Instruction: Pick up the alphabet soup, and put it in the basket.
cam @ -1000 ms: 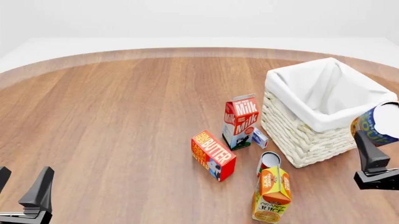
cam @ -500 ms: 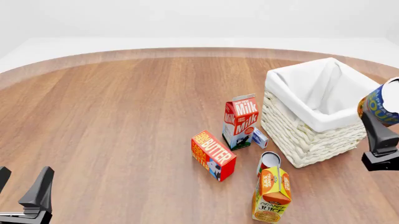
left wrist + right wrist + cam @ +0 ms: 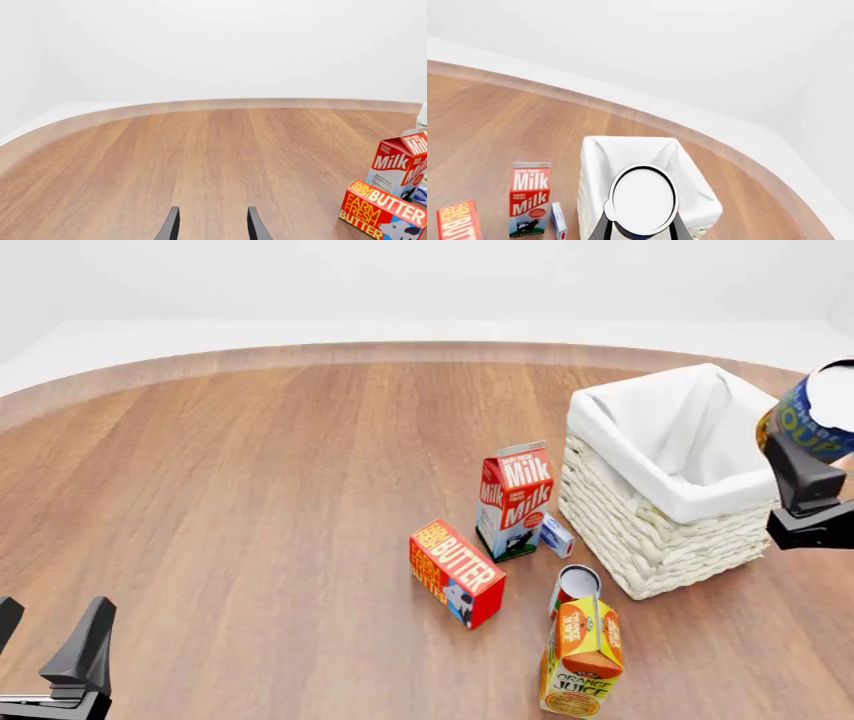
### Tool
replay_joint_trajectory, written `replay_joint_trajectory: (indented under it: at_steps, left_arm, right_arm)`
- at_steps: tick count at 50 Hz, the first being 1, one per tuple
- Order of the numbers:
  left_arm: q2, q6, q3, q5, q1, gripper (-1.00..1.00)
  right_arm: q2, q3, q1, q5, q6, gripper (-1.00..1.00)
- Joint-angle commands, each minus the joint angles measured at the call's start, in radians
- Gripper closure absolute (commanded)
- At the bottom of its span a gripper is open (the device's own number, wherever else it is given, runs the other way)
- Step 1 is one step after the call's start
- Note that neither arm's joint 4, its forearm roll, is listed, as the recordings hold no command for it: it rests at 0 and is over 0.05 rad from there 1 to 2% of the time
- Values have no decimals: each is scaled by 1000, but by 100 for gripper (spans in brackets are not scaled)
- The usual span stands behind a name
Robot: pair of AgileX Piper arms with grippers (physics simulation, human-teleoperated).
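the alphabet soup (hard, smooth, likely slippery) is gripped round its sides by the right hand, beside the basket.

- Wooden table is bearing all items but the alphabet soup.
- Basket is sitting just beside the right gripper.
- Milk carton, butter box, juice carton, red-labelled can and small box are resting further off, left of that gripper.

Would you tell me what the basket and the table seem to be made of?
The basket looks like pale woven wicker, going by its braided walls, with a matte white cloth lining folded over the rim. The table looks like polished wood: brown grain streaks and a soft sheen.
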Motion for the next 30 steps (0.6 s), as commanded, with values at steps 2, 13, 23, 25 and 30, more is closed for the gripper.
replay_joint_trajectory:
  at_steps: [2, 13, 23, 25, 30]
  left_arm:
    - [0, 0, 0, 0, 0, -100]
    - [0, 0, 0, 0, 0, -100]
    - [0, 0, 0, 0, 0, -100]
    - [0, 0, 0, 0, 0, -100]
    - [0, 0, 0, 0, 0, -100]
  right_arm:
    - [97, -71, -8, -22, 35, 100]
    - [204, -122, -8, -49, 55, 100]
    - [292, -182, -12, -49, 47, 100]
    - [311, -190, -14, -50, 45, 100]
    - [342, -212, -17, -48, 39, 100]
